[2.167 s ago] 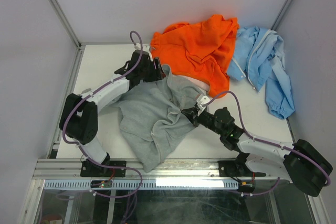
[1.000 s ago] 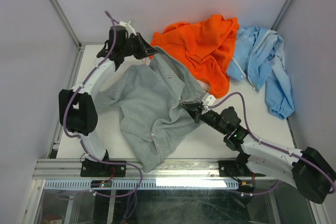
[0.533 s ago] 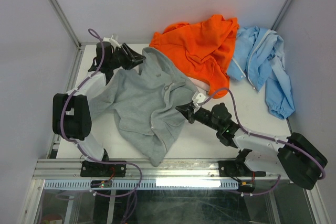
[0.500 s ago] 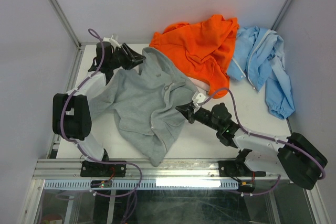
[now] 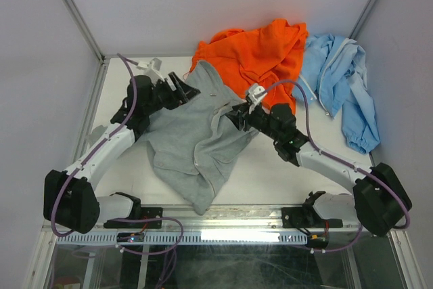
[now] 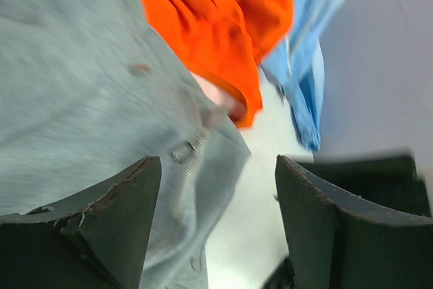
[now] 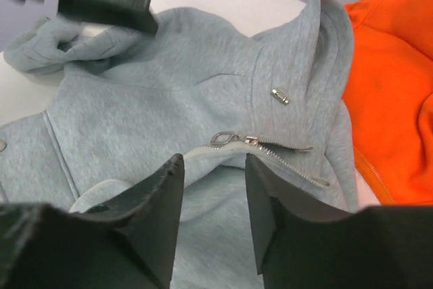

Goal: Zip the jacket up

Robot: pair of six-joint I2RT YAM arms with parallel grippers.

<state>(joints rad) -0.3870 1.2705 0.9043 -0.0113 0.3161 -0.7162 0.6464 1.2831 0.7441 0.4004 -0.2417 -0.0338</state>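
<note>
The grey jacket (image 5: pixel 183 133) lies crumpled on the table, hood toward the back. My left gripper (image 5: pixel 180 86) hovers open over its hood end; in the left wrist view the left gripper (image 6: pixel 218 174) holds nothing, and the jacket (image 6: pixel 74 99) with its zipper pull (image 6: pixel 181 151) lies below. My right gripper (image 5: pixel 234 117) is open over the jacket's right edge. In the right wrist view the right gripper (image 7: pixel 213 166) is just short of the zipper pull (image 7: pixel 223 139), apart from it. Beyond the slider (image 7: pixel 254 141) the zipper teeth (image 7: pixel 298 167) lie parted.
A bright orange garment (image 5: pixel 260 59) is heaped at the back, touching the jacket's hood side. A light blue jacket (image 5: pixel 338 79) lies at the back right. The enclosure walls stand close on the left, back and right. White table (image 5: pixel 270 174) shows at the front right.
Both grippers have opened and let go of the jacket, which has settled on the table. The right gripper has moved toward the back. The left arm has risen higher.
</note>
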